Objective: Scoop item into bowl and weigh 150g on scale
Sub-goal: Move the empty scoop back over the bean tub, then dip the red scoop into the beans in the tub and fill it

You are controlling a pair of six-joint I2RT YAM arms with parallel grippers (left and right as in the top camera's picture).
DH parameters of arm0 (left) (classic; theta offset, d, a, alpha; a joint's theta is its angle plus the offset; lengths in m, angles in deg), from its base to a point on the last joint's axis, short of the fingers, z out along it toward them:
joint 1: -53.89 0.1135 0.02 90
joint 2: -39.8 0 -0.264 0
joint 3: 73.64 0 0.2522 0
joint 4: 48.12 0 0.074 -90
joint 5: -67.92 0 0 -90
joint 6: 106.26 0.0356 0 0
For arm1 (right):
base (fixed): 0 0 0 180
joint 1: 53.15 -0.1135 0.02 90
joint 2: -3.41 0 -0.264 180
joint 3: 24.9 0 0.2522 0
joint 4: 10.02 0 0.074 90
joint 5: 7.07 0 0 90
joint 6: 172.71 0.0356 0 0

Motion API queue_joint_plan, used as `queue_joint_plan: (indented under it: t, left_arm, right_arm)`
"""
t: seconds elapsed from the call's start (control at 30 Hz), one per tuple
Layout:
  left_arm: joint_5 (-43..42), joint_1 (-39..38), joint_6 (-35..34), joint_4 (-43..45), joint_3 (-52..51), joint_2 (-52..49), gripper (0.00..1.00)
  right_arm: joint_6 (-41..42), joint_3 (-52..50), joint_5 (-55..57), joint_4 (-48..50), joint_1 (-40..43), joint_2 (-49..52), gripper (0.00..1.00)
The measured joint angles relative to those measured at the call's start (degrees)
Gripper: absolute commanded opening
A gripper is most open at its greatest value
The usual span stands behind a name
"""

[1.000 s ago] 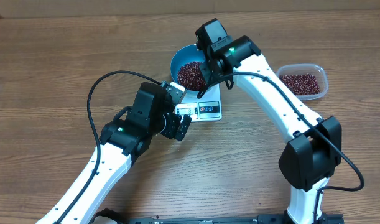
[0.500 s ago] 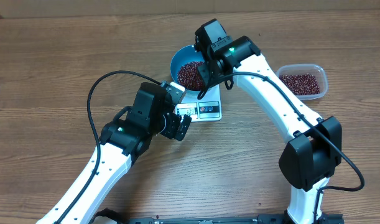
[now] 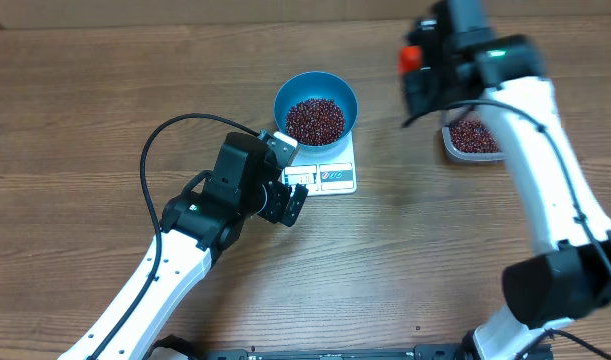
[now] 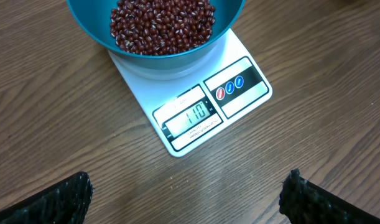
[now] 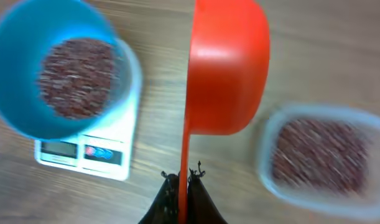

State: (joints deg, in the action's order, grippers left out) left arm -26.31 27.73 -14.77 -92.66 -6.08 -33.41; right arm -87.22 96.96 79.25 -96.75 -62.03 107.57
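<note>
The blue bowl (image 3: 316,92) stands on the white scale (image 3: 335,176) and holds a heap of dark red-brown beans (image 3: 315,120). In the left wrist view the beans (image 4: 162,25) cover only the bottom of the bowl (image 4: 177,59), and the scale (image 4: 239,93) shows 110 on its display. My left gripper (image 3: 297,200) hovers open just in front of the scale, with nothing between its fingers (image 4: 59,202). My right gripper (image 5: 184,180) is shut on the thin handle of an orange scoop (image 5: 230,68). It hangs, blurred, between the bowl and the container, with the scoop (image 3: 412,58) turned on edge.
A clear rectangular container (image 3: 475,135) with more beans sits at the right, partly under my right arm. In the right wrist view this container (image 5: 323,155) lies right of the scoop. The left arm's black cable (image 3: 165,130) loops over the wooden table.
My right arm has swung away from over the bowl to the right, toward the clear container, carrying the scoop. The left arm has not moved.
</note>
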Motion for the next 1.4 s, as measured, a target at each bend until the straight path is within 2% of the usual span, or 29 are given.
queue_joint_plan:
  t: [0.2, 0.47, 1.1, 1.4]
  left_arm:
    - [0.0, 0.0, 0.0, 0.0, 0.0, 0.0, 1.00]
    - [0.0, 0.0, 0.0, 0.0, 0.0, 0.0, 1.00]
    - [0.0, 0.0, 0.0, 0.0, 0.0, 0.0, 1.00]
    - [0.0, 0.0, 0.0, 0.0, 0.0, 0.0, 1.00]
  right_arm:
    - [-4.6, 0.1, -0.4, -6.6, 10.3, -0.3, 0.04]
    - [-6.7, -7.1, -0.3, -3.2, 19.2, -0.3, 0.04]
    - [-6.8, -27.6, -0.3, 15.4, 20.9, -0.3, 0.04]
    - [-9.1, -30.4, -0.4, 20.5, 20.9, -0.3, 0.04]
